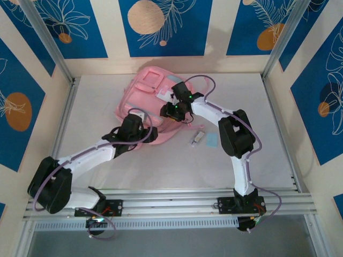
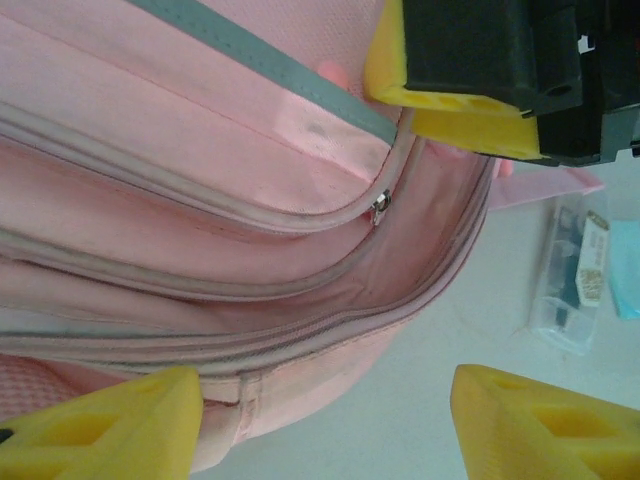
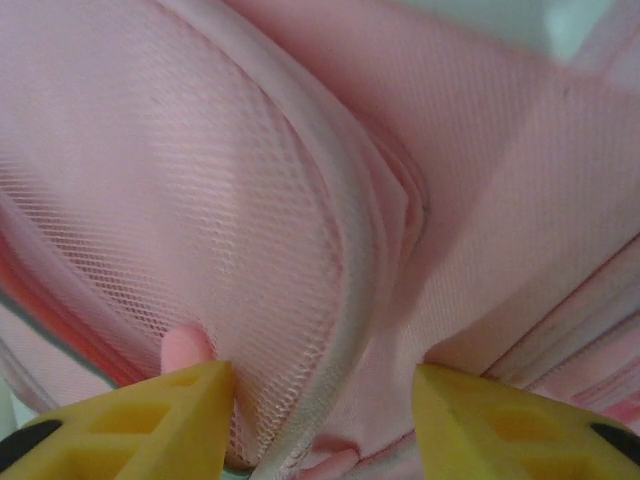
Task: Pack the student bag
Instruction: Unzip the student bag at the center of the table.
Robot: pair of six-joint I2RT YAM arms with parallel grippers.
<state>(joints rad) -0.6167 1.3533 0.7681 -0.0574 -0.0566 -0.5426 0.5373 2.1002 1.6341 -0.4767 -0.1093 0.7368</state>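
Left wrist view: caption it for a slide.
Open left tool over the pink backpack and zipper pull; right tool at its rim; clear packet on the table.

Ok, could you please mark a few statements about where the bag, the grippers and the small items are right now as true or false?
1. The student bag lies on the table, towards its far side. True.
2. The left gripper is shut on the zip pull. False: its jaws stand wide apart and the zip pull lies clear of them.
3. A clear case lies on the table beside the bag. True.
4. The right gripper hangs over bare table. False: it is at the bag, with mesh fabric between its spread fingers.
5. The light blue item lies on the bag. False: it lies on the table next to the clear case.
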